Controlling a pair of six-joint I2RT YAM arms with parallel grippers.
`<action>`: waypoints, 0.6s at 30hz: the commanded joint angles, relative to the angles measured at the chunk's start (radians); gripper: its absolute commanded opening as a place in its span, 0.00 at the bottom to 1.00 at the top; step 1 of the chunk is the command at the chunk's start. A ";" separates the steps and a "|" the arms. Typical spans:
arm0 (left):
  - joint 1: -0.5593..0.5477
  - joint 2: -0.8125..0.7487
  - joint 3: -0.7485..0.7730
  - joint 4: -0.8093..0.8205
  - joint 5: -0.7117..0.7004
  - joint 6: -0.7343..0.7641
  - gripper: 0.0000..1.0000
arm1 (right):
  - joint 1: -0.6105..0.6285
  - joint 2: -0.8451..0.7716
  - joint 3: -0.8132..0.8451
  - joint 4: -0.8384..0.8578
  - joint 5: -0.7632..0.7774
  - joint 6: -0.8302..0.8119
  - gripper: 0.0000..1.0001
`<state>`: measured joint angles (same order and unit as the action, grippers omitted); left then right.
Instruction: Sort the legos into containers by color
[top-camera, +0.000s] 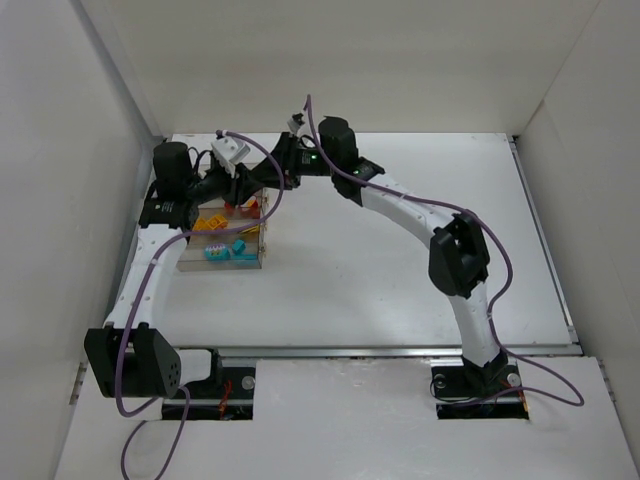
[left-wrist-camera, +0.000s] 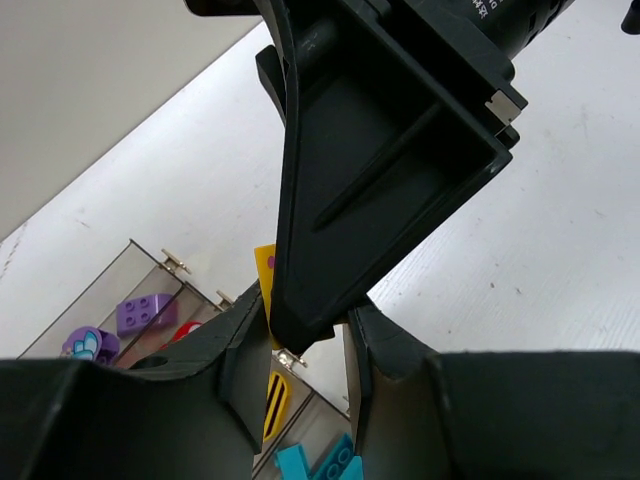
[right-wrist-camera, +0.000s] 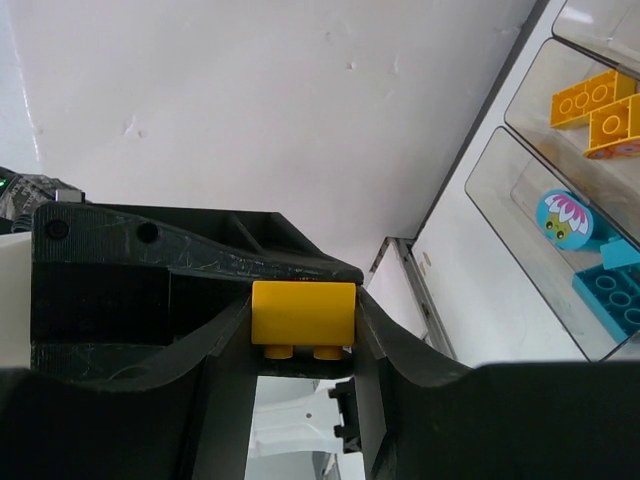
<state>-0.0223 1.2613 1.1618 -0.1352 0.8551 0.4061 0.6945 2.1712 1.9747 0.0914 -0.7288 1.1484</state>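
A yellow lego (right-wrist-camera: 303, 312) sits between the pads of my right gripper (right-wrist-camera: 303, 300), which is shut on its two sides, studs pointing down. My left gripper (left-wrist-camera: 305, 330) meets it from across. Its black fingers (left-wrist-camera: 235, 340) press the brick's top and studs, and only a yellow sliver (left-wrist-camera: 265, 268) shows past the right gripper's finger. Both grippers (top-camera: 240, 193) (top-camera: 262, 185) hang over the far end of the containers (top-camera: 222, 262). In the bins lie purple legos (left-wrist-camera: 147, 313), cyan legos (right-wrist-camera: 610, 290) and yellow-orange legos (right-wrist-camera: 595, 100).
White walls close in the table on the left, back and right. The bin row (right-wrist-camera: 500, 170) stands at the left of the white table, close to the left arm. A metal rail (right-wrist-camera: 420, 300) runs along the table edge. Purple cables (top-camera: 500, 270) trail off both arms.
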 joint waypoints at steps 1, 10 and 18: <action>0.005 -0.033 0.039 0.055 -0.013 -0.024 0.00 | 0.020 -0.068 -0.031 0.030 -0.069 -0.065 0.43; 0.005 -0.033 0.049 0.013 -0.004 -0.012 0.00 | 0.000 -0.112 -0.099 0.030 -0.050 -0.075 0.96; 0.005 -0.033 0.007 -0.053 -0.056 0.048 0.00 | -0.030 -0.140 -0.109 0.030 -0.052 -0.095 1.00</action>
<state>-0.0242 1.2575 1.1618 -0.1856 0.8391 0.4198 0.6724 2.1105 1.8637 0.0895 -0.7238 1.0863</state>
